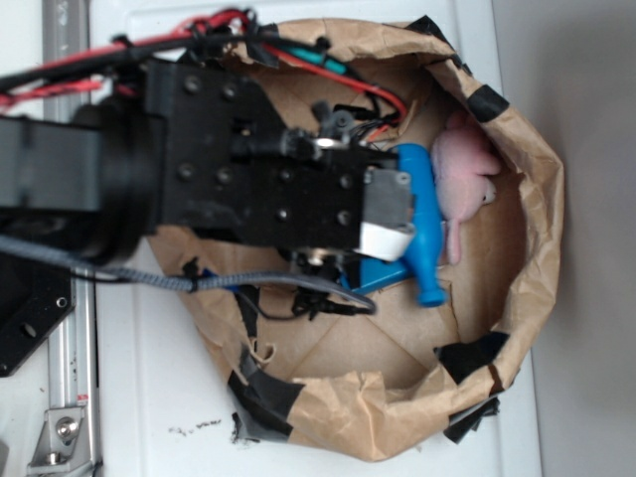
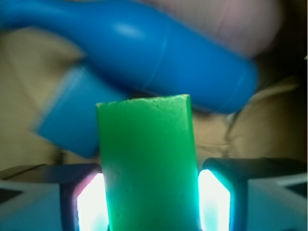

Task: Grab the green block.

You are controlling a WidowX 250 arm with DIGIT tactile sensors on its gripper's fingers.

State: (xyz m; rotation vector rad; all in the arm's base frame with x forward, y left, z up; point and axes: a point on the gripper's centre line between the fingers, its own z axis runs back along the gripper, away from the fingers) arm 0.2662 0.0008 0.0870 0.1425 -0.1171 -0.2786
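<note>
flat smooth green rectangular block [image 2: 148, 163] sits clamped in my tool [image 2: 150, 202], over the crumpled brown paper bowl [image 1: 517, 199] holding a glossy blue bottle-shaped toy [image 2: 159, 53].

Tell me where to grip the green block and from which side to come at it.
Grip the green block across its narrow width, on its two long flat edges, coming in along its length from the end nearest the wrist camera. It is slim with straight parallel sides, so the pads seat flat. The gripper already straddles it this way, clear of the blue bottle beyond.
</note>
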